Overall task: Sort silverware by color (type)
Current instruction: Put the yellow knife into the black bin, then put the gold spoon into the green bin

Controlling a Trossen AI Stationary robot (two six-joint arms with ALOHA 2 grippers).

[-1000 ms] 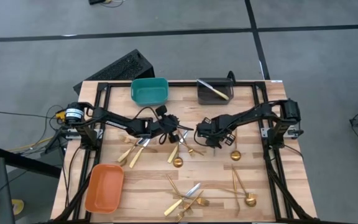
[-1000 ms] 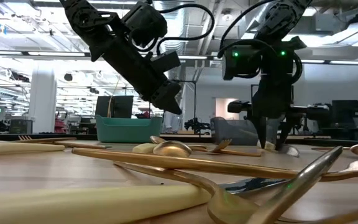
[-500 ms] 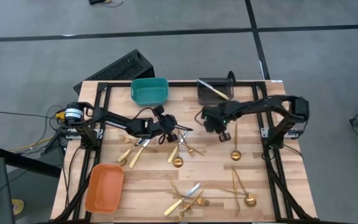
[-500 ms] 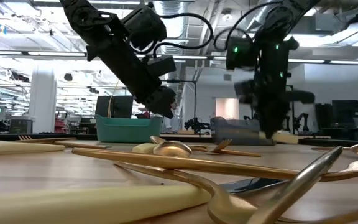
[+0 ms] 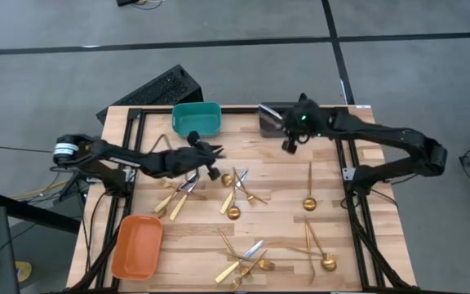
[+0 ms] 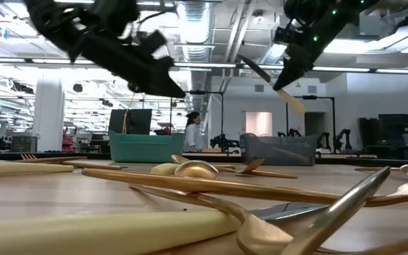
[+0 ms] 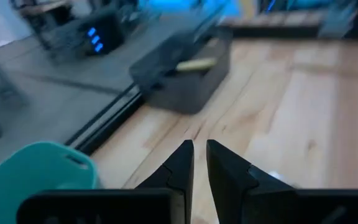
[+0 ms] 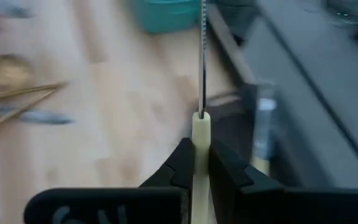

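right wrist view, right gripper point(image 8: 196, 163) clamping knife point(image 8: 200, 127), grey bin point(image 5: 277, 119) below

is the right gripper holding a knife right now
Yes, in the right wrist view the right gripper is shut on a knife, its cream handle pinched between the fingers and the dark blade pointing away.

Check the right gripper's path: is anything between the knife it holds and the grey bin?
Nothing visible blocks it. The right gripper grips a knife by its pale handle, raised by the grey bin. The bin's top is open, with one piece inside.
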